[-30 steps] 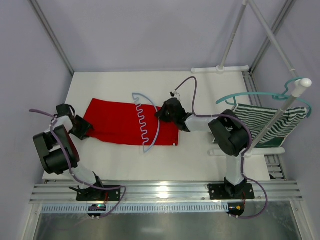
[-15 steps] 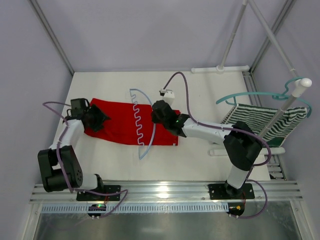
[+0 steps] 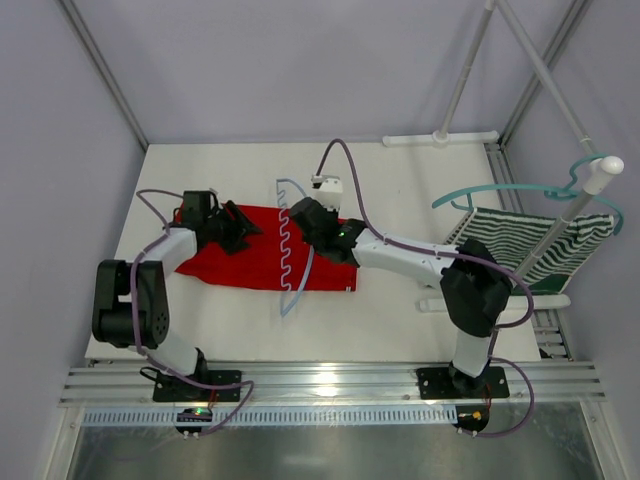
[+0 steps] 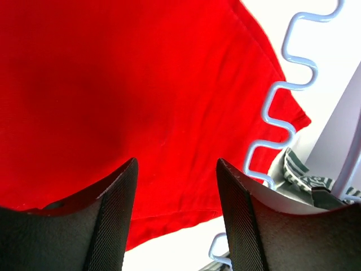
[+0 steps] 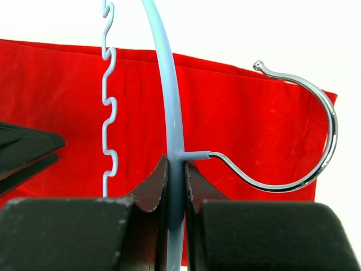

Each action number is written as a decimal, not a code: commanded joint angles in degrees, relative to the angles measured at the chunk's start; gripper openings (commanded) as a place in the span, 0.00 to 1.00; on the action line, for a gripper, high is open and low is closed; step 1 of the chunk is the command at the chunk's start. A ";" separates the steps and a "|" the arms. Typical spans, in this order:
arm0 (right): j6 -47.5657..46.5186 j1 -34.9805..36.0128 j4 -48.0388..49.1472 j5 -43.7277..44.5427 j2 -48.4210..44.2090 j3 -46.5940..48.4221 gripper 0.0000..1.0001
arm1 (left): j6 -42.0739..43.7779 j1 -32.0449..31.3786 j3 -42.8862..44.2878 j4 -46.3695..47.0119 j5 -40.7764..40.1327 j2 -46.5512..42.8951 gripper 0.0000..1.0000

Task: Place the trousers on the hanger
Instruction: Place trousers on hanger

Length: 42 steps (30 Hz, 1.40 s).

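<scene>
White matte tabletop [image 3: 400, 180], pale grey walls, metal frame posts. Red trousers [image 4: 113, 84] flat on it, left of centre, as one long rectangle, apparently folded; plain woven cloth, soft creases. Judged light, limp, not fragile; likely to sag and slide on a smooth bar unless fed evenly. Best pinched at a free edge near the left gripper, all layers together. Pale blue hanger [image 5: 174, 130] across the trousers, contact with the cloth unclear: thin stiff plastic, curved shoulder, wavy notched lower bar, shiny metal hook. Right gripper [image 5: 176, 169] clamped on the shoulder right at the hook's root. Left gripper [image 4: 176, 164] low over the red cloth, ribbed pads apart, nothing between them. Far right, well apart: green-and-white striped garment [image 3: 500, 235] on a teal hanger [image 3: 490, 188].
</scene>
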 commanded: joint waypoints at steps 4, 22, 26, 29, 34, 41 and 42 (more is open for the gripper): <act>-0.26 1.37 -4.04 5.67 2.77 7.36 0.04 | -3.59 -1.23 -2.59 9.50 0.37 -6.71 0.59; -0.96 1.63 9.05 -9.62 -0.12 -0.98 0.29 | -5.53 -10.20 -3.83 17.34 2.14 6.91 0.52; -0.17 1.63 12.73 -12.53 -0.21 -2.74 0.29 | -5.44 -10.46 -4.09 17.42 1.97 7.26 0.51; -0.08 1.63 14.23 -13.50 -0.12 -3.53 0.29 | -5.27 -10.46 -4.62 17.60 1.44 7.44 0.51; -0.08 1.46 18.71 -16.48 -0.12 -4.77 0.29 | -5.61 -10.46 -5.15 18.13 1.62 7.70 0.50; 0.36 1.63 22.31 -19.64 0.85 -5.20 0.29 | -6.93 -10.46 -5.85 19.79 2.58 7.97 0.47; 0.18 1.63 22.67 -19.91 0.67 -5.29 0.31 | -7.11 -10.55 -5.85 19.71 2.58 8.05 0.45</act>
